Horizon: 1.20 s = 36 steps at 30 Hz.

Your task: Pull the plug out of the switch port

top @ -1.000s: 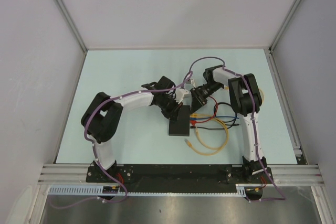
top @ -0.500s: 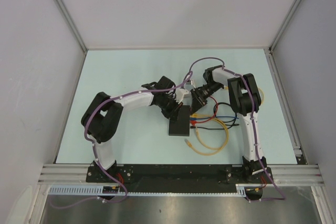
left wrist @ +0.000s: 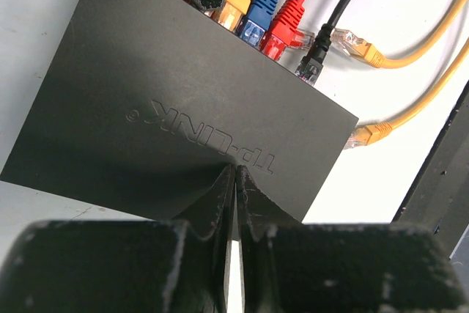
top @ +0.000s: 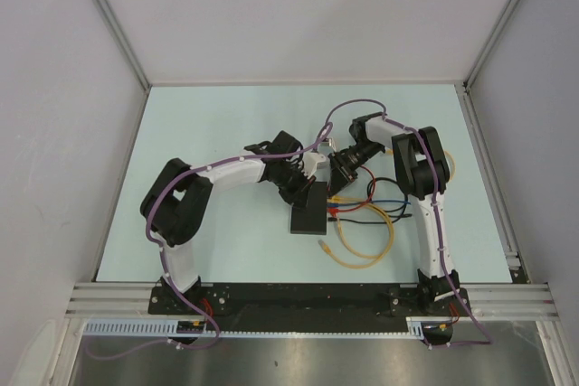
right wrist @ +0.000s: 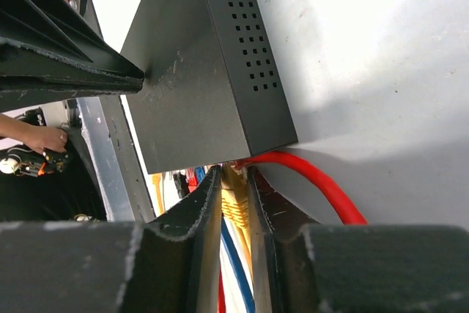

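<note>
Pincers on both arms are at the switch (right wrist: 194,100). The right pincer (right wrist: 233,175) is narrowed onto a yellow plug (right wrist: 235,209), one finger on each side, right where the plug meets the switch's socket edge. The socket is hidden behind those fingers, so how deep the plug sits cannot be told. The left pincer (left wrist: 236,170) is closed with its tips together, pressing on the switch's top face near the edge opposite the sockets. The switch lies flat on the pale counter (top: 208,133). Next to the held plug, a blue plug (left wrist: 265,1), red plug (left wrist: 289,23) and black plug (left wrist: 315,60) sit in the same row. Two loose yellow cable ends (left wrist: 360,42) lie just beyond. From above, both pincers' tips are too small to make out.
</note>
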### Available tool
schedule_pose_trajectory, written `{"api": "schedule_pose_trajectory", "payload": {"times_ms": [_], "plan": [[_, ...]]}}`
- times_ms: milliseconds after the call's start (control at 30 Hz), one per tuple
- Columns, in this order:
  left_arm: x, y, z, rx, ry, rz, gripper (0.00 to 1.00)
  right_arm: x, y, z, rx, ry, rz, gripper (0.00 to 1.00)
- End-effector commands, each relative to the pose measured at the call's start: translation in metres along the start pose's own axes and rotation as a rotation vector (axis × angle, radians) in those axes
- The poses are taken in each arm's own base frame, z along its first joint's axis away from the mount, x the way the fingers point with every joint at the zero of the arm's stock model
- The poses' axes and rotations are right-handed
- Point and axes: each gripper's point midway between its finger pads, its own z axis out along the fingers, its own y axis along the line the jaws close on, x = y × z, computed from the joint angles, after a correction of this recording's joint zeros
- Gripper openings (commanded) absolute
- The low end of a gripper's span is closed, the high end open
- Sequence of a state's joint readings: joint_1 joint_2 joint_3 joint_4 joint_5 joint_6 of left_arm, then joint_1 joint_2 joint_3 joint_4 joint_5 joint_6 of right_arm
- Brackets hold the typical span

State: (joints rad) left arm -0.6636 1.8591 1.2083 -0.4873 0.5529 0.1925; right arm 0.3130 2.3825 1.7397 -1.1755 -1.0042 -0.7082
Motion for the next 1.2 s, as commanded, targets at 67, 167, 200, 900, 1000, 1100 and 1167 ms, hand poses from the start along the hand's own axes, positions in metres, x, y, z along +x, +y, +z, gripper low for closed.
{"api": "schedule_pose_trajectory", "payload": {"times_ms": [67,167,200,900,1000,1100,1167], "plan": [[-0.001,0.010,0.005,-0.043,0.013,0.040,0.09,0.015,-0.019,0.008,0.082,0.133,0.006,0.01],[-0.001,0.010,0.005,-0.045,0.013,0.041,0.09,0.017,-0.028,0.000,0.141,0.179,-0.006,0.00],[-0.001,0.010,0.005,-0.045,0.014,0.041,0.09,0.013,-0.031,-0.004,0.165,0.177,-0.024,0.00],[0.000,0.008,0.008,-0.047,0.022,0.055,0.09,0.001,-0.043,-0.024,0.099,0.091,0.051,0.00],[0.000,0.008,0.008,-0.049,0.024,0.058,0.09,0.008,-0.043,-0.026,0.109,0.128,-0.002,0.00],[0.000,0.008,0.009,-0.052,0.026,0.061,0.09,0.023,-0.037,-0.024,0.071,0.152,0.039,0.00],[0.000,0.007,0.009,-0.049,0.027,0.063,0.09,0.019,-0.029,-0.025,0.051,0.120,0.033,0.00]]}}
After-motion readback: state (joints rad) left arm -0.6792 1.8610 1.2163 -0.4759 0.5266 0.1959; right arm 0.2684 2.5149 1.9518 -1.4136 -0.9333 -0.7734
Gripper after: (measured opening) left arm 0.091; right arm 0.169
